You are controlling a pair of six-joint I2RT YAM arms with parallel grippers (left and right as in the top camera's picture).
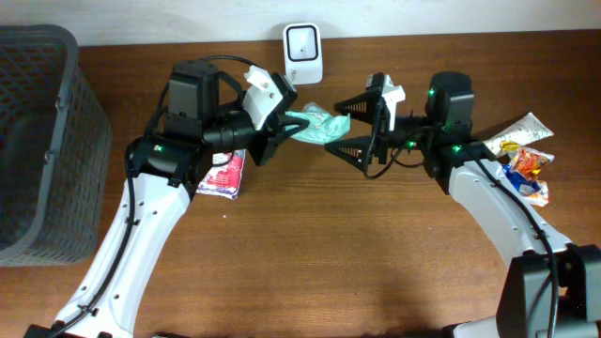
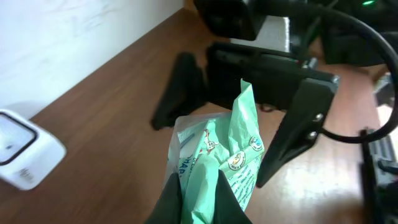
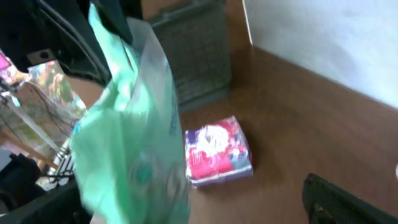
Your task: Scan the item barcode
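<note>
My left gripper (image 1: 282,129) is shut on one end of a crumpled green packet (image 1: 315,125), held above the table in front of the white scanner (image 1: 303,53). In the left wrist view the black fingers (image 2: 171,199) pinch the packet (image 2: 217,149), with the scanner (image 2: 22,152) at far left. My right gripper (image 1: 346,127) stands wide open, and the packet's far end lies between its two fingers without contact. The right wrist view shows the packet (image 3: 124,143) blurred and close, and one finger (image 3: 342,202) at the lower right. No barcode is legible.
A pink tissue packet (image 1: 223,174) lies on the table under the left arm. A dark grey basket (image 1: 38,131) fills the left edge. Several colourful snack packets (image 1: 521,155) lie at the right. The wall runs along the back.
</note>
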